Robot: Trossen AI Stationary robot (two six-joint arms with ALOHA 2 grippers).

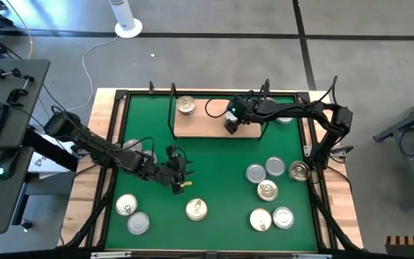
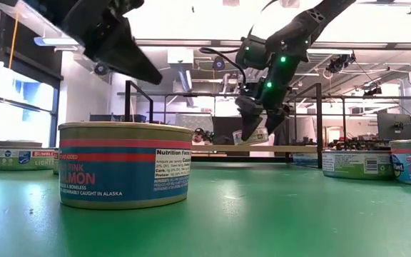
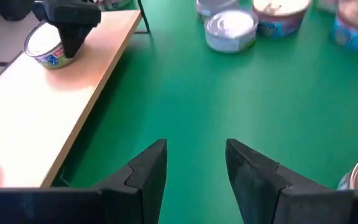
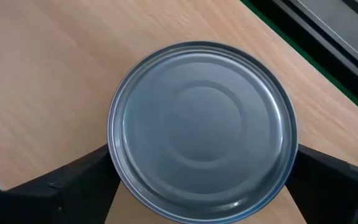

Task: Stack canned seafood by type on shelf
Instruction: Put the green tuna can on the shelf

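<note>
The shelf (image 1: 207, 128) is a tan board with black uprights at the mat's far side. One can (image 1: 185, 106) stands on its left part. My right gripper (image 4: 201, 180) is open over the shelf's right part, its fingers on either side of a silver-lidded can (image 4: 201, 127) that is tilted. My left gripper (image 3: 194, 155) hangs open above the green mat (image 3: 278, 93), left of its middle, with nothing between its fingers. More cans lie on the mat. My right gripper comes at the silver-lidded can from above, slanting down, one finger (image 4: 73, 183) at each of two opposite sides of its wall. Whether they touch the wall, I cannot tell. The can is tilted, with its bottom not flat on the shelf board.
Several cans (image 1: 267, 191) are grouped at the mat's right, two (image 1: 126, 205) at the near left and one (image 1: 196, 209) near the front middle. A pink salmon can (image 2: 125, 164) stands close in the low view. The mat's middle is bare.
</note>
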